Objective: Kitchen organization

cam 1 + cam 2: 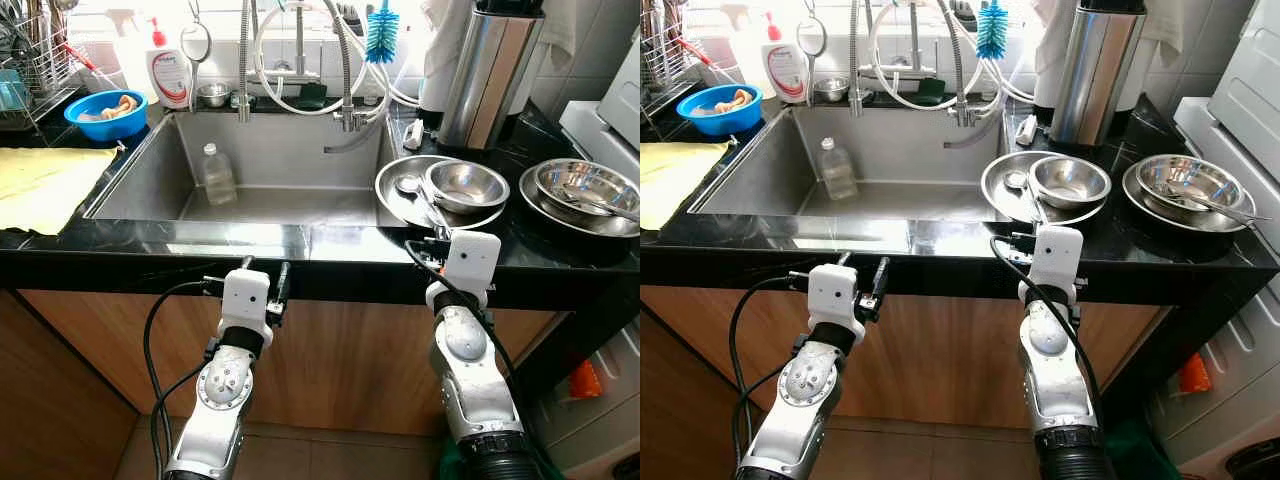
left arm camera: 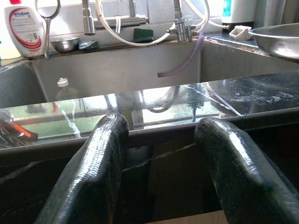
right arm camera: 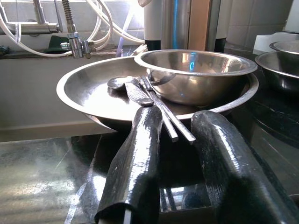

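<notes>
Barely begun: right gripper (image 3: 175, 140), jaws spread, nears the spoons (image 3: 140, 93) mid-frame on the plate (image 3: 84, 100); left gripper (image 2: 161, 154), spread, waits low.

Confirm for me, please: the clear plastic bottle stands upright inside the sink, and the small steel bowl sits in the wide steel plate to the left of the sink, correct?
Not quite. The clear plastic bottle does stand upright inside the sink, but the small steel bowl in the wide steel plate is to the right of the sink, as the left eye view shows.
</notes>
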Robot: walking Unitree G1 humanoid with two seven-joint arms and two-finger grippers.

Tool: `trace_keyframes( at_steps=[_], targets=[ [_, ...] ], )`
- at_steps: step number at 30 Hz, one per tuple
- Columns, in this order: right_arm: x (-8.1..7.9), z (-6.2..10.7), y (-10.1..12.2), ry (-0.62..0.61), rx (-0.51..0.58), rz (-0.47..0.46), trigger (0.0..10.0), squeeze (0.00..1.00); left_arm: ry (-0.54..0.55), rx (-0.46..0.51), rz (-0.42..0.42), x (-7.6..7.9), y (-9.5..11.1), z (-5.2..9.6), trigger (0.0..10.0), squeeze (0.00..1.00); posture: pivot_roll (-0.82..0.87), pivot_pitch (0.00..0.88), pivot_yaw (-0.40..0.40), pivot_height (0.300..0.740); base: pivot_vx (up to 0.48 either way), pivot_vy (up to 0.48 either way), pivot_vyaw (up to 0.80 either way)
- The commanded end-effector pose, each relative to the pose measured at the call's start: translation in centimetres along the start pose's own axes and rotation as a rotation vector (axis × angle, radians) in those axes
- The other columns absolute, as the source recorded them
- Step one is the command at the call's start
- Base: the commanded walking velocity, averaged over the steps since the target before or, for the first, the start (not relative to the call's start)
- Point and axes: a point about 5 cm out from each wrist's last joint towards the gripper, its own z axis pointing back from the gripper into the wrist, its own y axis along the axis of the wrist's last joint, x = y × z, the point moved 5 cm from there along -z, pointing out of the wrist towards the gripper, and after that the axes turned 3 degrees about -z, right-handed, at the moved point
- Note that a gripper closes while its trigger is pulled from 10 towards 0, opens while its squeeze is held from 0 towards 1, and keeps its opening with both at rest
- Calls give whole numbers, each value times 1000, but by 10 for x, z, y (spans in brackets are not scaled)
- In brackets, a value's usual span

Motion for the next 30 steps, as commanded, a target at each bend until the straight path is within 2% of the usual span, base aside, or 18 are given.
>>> trace_keyframes(
  at_steps=[1, 3, 4, 10, 11, 18, 21, 23, 24, 25, 26, 30],
  targets=[
    [0, -2, 9, -3, 28, -21, 6314, 0, 0, -7, -3, 0, -2, 0, 10000, 0, -81, 0, 3, 740, 0, 0, 0],
    [-1, -2, 8, -2, 27, -21, 1686, 0, 1, -8, -2, 0, -2, -1, 10000, 0, -80, 0, 1, 740, 0, 0, 0],
    [-1, -2, 8, -1, 26, -21, 392, 0, 2, -8, -2, 0, -2, -1, 10000, 0, -80, 0, 2, 740, 0, 0, 0],
    [-2, -2, 7, 7, 19, -21, 0, 0, 5, -8, -3, -1, -2, 0, 10000, 0, -79, 0, 1, 740, 0, 0, 0],
    [-3, -2, 6, 10, 18, -20, 549, 0, 6, -8, -3, -1, -2, 0, 10000, 0, -78, 0, 0, 740, 0, 0, 0],
    [-7, -3, 7, 34, 18, -33, 941, 0, 11, -10, -6, -2, -2, 0, 10000, 0, -77, 0, 0, 740, 0, 0, 0],
    [-11, -3, 10, 51, 30, -44, 2039, 0, 13, -10, -6, -2, -2, 0, 10000, 0, -77, 0, 0, 740, 0, 0, 0],
    [-11, -3, 10, 52, 31, -45, 2039, 0, 13, -10, -6, -2, -2, 0, 10000, 0, -77, 0, 0, 740, 0, 0, 0],
    [-15, -2, 16, 78, 61, -49, 8941, 0, 13, -10, -6, -2, -2, 0, 10000, 0, -79, 0, 0, 740, 0, 0, 0],
    [-15, -2, 16, 78, 61, -49, 8941, 0, 13, -10, -6, -2, -2, 0, 10000, 0, -79, 0, 0, 740, 0, 0, 0],
    [-18, -2, 20, 91, 80, -57, 10000, 0, 14, -9, -6, -2, -2, -1, 10000, 0, -77, 0, -1, 740, 0, 0, 0],
    [-22, -1, 31, 117, 130, -75, 10000, 0, 17, -9, -6, -3, -2, -1, 10000, 0, -75, 0, -2, 740, 0, 0, 0]
  ],
)
